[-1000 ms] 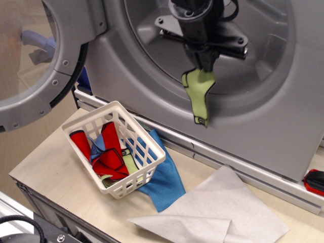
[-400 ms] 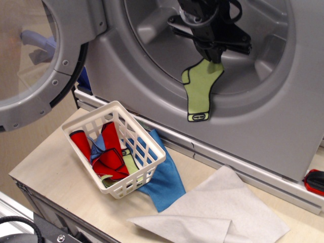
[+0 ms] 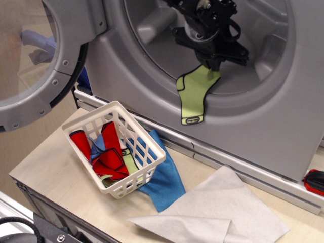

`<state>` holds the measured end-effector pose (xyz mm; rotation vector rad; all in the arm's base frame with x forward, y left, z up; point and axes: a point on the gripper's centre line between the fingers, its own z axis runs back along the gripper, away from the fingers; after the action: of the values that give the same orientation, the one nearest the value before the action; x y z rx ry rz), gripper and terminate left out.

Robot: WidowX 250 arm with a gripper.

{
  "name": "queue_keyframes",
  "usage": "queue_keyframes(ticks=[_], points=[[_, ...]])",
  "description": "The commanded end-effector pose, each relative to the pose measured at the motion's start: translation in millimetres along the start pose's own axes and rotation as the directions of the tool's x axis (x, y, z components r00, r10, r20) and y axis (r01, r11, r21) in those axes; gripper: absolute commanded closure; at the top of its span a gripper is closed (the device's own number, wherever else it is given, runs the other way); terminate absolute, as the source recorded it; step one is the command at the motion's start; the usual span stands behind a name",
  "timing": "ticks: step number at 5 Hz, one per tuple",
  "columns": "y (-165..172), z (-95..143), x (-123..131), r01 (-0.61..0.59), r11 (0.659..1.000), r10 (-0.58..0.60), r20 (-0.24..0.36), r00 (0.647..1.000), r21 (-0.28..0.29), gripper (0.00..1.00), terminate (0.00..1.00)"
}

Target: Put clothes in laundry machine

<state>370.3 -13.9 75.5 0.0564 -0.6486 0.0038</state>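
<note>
The grey laundry machine (image 3: 283,116) fills the back, its round door (image 3: 38,66) swung open at the left. My black gripper (image 3: 212,62) is at the drum opening, shut on the top of a light green, black-edged sock-shaped cloth (image 3: 195,93) that hangs down over the drum's lower rim. More clothes, red (image 3: 109,154), blue (image 3: 97,144) and light green (image 3: 130,164), lie in the white lattice basket (image 3: 147,174) on the table.
A blue cloth (image 3: 164,182) lies under and beside the basket. A grey-white cloth (image 3: 217,210) is spread on the table at the front right. A red and black object (image 3: 315,181) sits at the right edge.
The gripper has moved right and deeper into the drum opening. The green sock swung with it and now hangs flat with its cuff end to the lower left.
</note>
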Motion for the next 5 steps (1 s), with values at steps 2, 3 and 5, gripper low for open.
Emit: queue_keyframes(ticks=[2,3,5], points=[[1.0,35.9,9.0,0.058,0.997,-0.057,0.027,0.998,-0.052,0.0,0.0],[-0.5,53.2,4.8,0.085,0.993,-0.085,-0.002,0.996,-0.083,0.0,0.0],[-2.1,83.8,-5.5,0.066,0.989,-0.078,-0.091,0.993,-0.133,0.0,0.0]])
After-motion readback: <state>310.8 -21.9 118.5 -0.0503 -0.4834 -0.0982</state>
